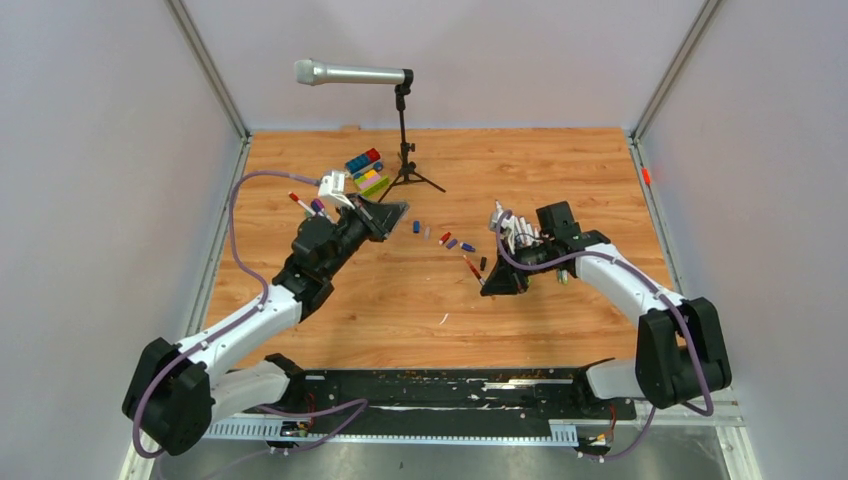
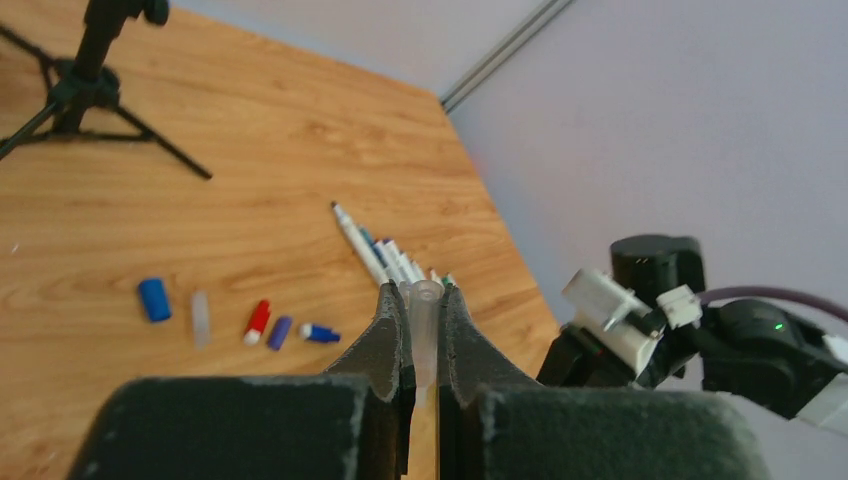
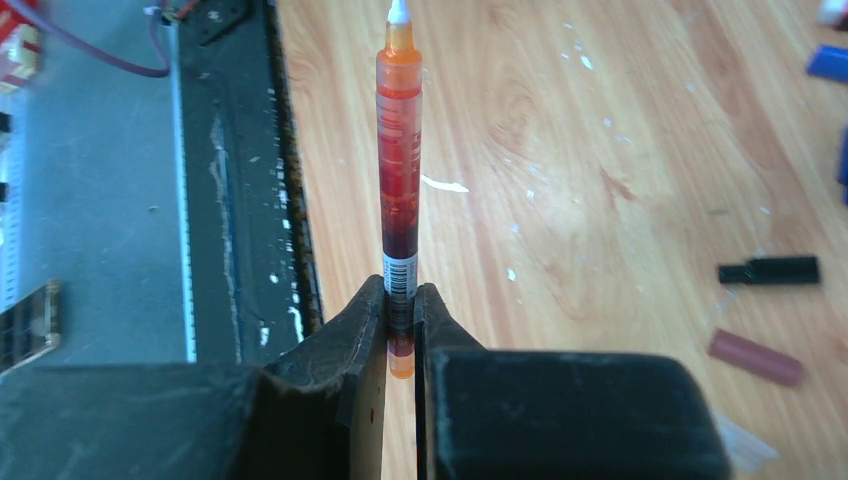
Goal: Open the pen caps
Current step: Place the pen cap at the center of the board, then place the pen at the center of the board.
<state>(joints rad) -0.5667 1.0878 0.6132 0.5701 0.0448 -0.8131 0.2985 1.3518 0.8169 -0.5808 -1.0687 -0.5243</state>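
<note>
- So, I'm checking the right wrist cam first. The right gripper (image 3: 400,300) is clamping hard on an orange pen (image 3: 399,150) close to its back end.
- Only this view is giving me the detail: see-through barrel with reddish ink, and a barcode label right at the fingers.
- The pen's long axis is running straight out in line with the fingers, and its bare white nib is pointing away from the gripper.
- It's hanging over the wooden table (image 3: 600,150). A black cap (image 3: 770,270) and a brown cap (image 3: 755,357) are lying off to one side on the wood.
- The left wrist cam is showing what the other views aren't. The left gripper (image 2: 425,295) is pinching a clear cap (image 2: 425,315) between its fingers.
- The cap's open mouth is facing out past the tips, so its axis is lining up with the fingers too.
- That same cam is catching a row of loose caps (image 2: 257,322) on the wood, plus a bunch of pens (image 2: 385,250) lying side by side beyond the fingertips.
- The top cam is the only one putting both arms in one shot. The grippers are sitting well apart, with the loose caps scattered between them.
- From up there the clear cap is too tiny for me to make out.
- The microphone (image 1: 350,73) and the toy blocks (image 1: 365,170) are sitting toward the far side.
</note>
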